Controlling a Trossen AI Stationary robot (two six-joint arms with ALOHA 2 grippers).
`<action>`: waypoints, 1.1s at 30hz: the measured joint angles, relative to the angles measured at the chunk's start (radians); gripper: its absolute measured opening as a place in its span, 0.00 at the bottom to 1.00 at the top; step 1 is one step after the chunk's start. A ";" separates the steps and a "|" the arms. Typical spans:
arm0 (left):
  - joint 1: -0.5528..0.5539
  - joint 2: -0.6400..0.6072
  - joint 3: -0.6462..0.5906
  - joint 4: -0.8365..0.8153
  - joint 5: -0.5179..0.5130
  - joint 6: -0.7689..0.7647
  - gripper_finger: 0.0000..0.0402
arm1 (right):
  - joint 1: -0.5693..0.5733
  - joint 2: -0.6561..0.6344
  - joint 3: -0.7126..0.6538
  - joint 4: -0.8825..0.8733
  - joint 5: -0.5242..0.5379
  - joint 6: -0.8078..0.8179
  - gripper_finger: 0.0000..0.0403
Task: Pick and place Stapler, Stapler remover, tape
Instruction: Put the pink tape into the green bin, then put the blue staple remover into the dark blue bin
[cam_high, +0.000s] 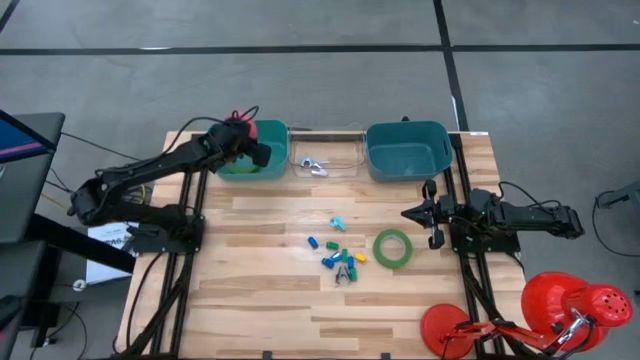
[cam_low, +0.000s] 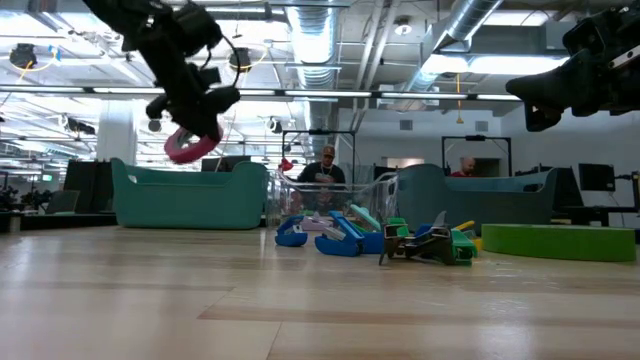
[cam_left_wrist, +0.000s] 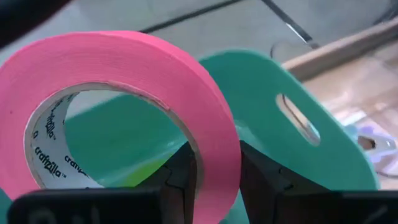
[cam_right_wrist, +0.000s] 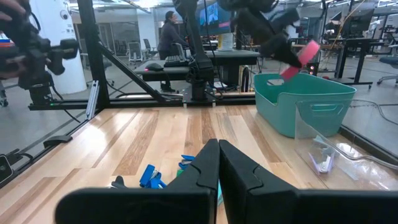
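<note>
My left gripper (cam_high: 252, 146) is over the left teal bin (cam_high: 268, 170), shut on a pinkish-red tape roll (cam_left_wrist: 118, 68). The low view shows the roll (cam_low: 190, 147) lifted above the bin's rim (cam_low: 190, 175). One green tape roll (cam_high: 393, 247) lies flat on the table right of centre. Small blue and green pieces and a dark clawed piece (cam_high: 340, 258) lie scattered at mid-table. My right gripper (cam_right_wrist: 218, 158) waits shut near the table's right edge (cam_high: 410, 213), to the right of the green roll and apart from it. My left gripper pinches the pink roll's ring wall (cam_left_wrist: 217, 180), one finger (cam_left_wrist: 183, 174) inside the hole and the other finger (cam_left_wrist: 261, 180) outside. The roll stands on edge in the hold, tilted, and is lifted clear over the bin.
A clear container (cam_high: 326, 160) holding a small metal piece (cam_high: 314, 166) sits between the left bin and a second teal bin (cam_high: 407, 150) at the far edge. Bare wood lies along the near side. A red lamp stands on the table's near right corner.
</note>
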 joint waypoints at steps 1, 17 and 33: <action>0.001 0.008 -0.013 0.020 0.015 0.000 0.21 | 0.000 0.000 0.000 0.000 0.000 0.000 0.00; -0.022 0.083 -0.087 0.142 0.073 -0.002 0.22 | 0.000 0.000 0.000 0.000 0.000 0.000 0.00; -0.055 0.077 -0.087 0.136 0.173 -0.005 0.57 | 0.000 0.000 0.000 0.000 0.000 0.000 0.00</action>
